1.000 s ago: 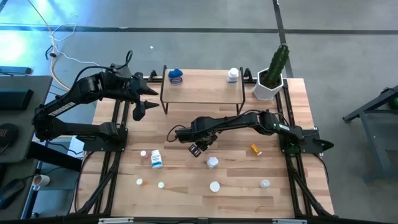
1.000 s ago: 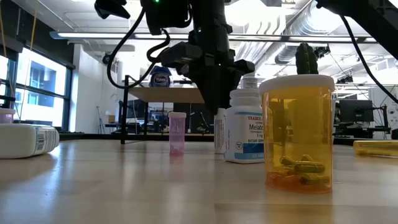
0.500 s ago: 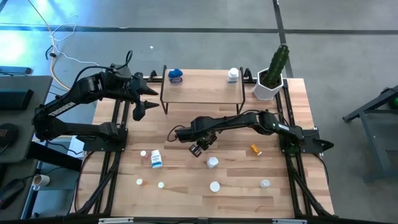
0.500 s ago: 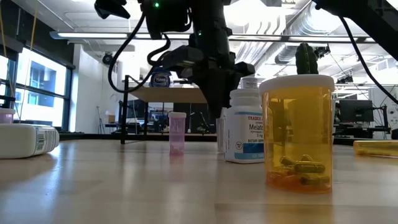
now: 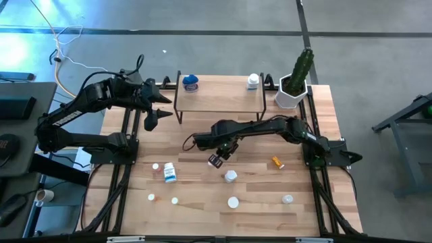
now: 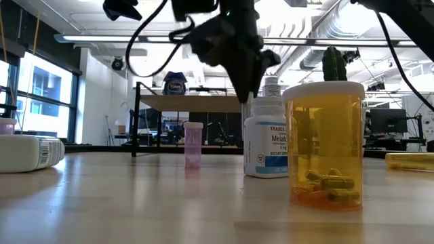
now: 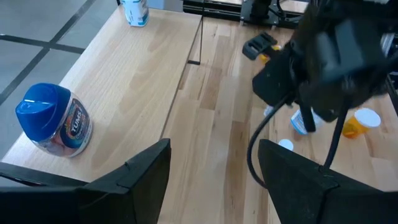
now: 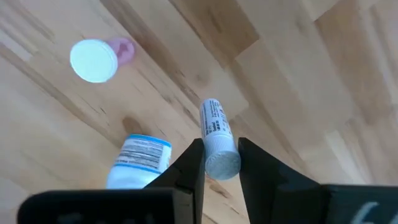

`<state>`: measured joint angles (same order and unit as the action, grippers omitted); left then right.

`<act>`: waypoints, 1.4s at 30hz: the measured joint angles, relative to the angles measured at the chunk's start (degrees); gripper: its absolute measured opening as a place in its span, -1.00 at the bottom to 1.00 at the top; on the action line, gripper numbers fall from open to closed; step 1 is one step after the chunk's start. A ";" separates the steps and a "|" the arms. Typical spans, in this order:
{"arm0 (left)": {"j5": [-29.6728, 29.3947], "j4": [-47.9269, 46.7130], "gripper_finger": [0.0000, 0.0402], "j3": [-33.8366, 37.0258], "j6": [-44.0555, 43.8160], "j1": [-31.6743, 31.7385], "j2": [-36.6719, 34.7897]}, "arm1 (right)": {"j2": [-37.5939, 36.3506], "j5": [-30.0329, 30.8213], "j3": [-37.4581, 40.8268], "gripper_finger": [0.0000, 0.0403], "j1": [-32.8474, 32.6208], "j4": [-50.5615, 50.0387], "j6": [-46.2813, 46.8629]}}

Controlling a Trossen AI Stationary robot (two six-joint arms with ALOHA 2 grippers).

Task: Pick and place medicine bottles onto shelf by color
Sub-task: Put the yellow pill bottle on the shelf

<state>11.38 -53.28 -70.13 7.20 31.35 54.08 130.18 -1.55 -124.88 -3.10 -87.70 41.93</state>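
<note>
Right gripper [image 8: 216, 163] jaws clenched on a slim white vial [image 8: 216, 134], aloft over mid-table. Best kept level, carried to the shelf [image 5: 219, 99], set beside the white bottle [image 5: 253, 81]. Left gripper [image 5: 151, 118] jaws released, waiting beside shelf.

The high view looks straight down on the whole worktop [image 5: 202, 135], with the shelf [image 5: 219, 98] at its far edge. The low view sits at worktop level, very near an orange bottle [image 6: 324, 146], facing that same shelf [image 6: 186, 103]. Each wrist view looks past its own dark fingers, the left one close over the shelf [image 7: 143, 81] and its blue-lidded jar [image 7: 55, 119].
</note>
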 joint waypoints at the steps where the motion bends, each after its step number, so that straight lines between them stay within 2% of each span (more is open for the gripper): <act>1: -0.02 -0.02 0.14 0.00 0.00 -0.02 0.00 | -0.54 0.14 -0.02 -0.69 0.26 0.00 -0.27; 9: -0.23 0.00 0.14 0.00 -0.18 0.00 0.00 | -6.30 0.45 -0.02 -0.69 3.63 -1.40 -4.38; 19: -7.54 0.05 0.14 0.00 -1.63 0.00 0.00 | -13.69 4.62 -0.02 -0.69 10.43 -2.36 -9.24; 27: -8.00 0.62 0.14 0.00 -2.54 0.00 0.01 | -18.19 4.71 -0.02 -0.69 16.79 -1.04 -13.55; 33: -8.00 3.85 0.14 0.00 -2.56 -0.02 1.65 | -21.02 3.20 -0.02 -0.69 20.32 2.86 -15.01; 42: -8.00 12.61 0.14 0.00 -1.87 -0.02 6.32 | -22.65 -5.30 -0.02 -0.69 21.84 13.98 -15.06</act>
<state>3.38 -40.67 -70.13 5.34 31.33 60.40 107.53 -6.85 -124.90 18.74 -73.72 26.87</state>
